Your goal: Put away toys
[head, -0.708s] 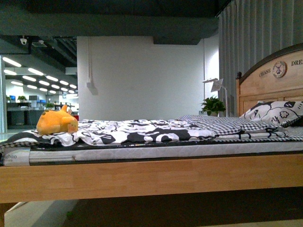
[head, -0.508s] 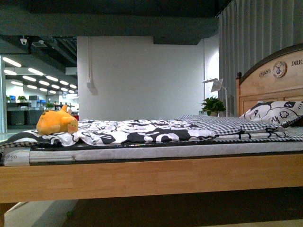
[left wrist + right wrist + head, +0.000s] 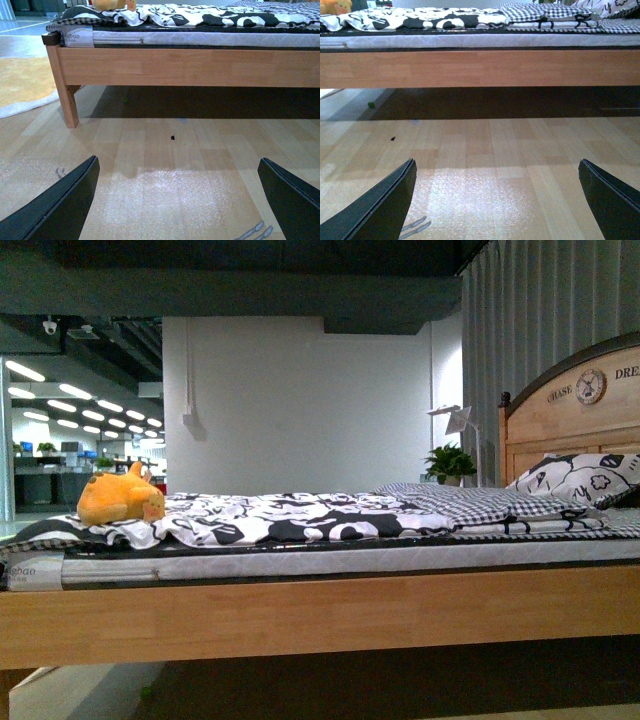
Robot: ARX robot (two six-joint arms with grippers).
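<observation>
An orange-yellow plush toy (image 3: pixel 120 500) lies on the black-and-white patterned bedding (image 3: pixel 290 517) at the left end of a wooden bed (image 3: pixel 320 615). Part of the toy (image 3: pixel 114 4) shows at the edge of the left wrist view, and a sliver of the toy (image 3: pixel 334 6) in the right wrist view. My left gripper (image 3: pixel 182 200) hangs open low over the wooden floor, well short of the bed. My right gripper (image 3: pixel 497 200) is also open over the floor, with nothing between its fingers. Neither arm shows in the front view.
The bed's wooden side rail (image 3: pixel 190 66) and corner leg (image 3: pixel 67 102) stand ahead, with dark space beneath. A yellow rug (image 3: pixel 22 82) lies beside the leg. A checked blanket (image 3: pixel 480 505), a pillow (image 3: pixel 580 478) and the headboard (image 3: pixel 570 410) are at the right. A small green object (image 3: pixel 371 105) lies under the bed.
</observation>
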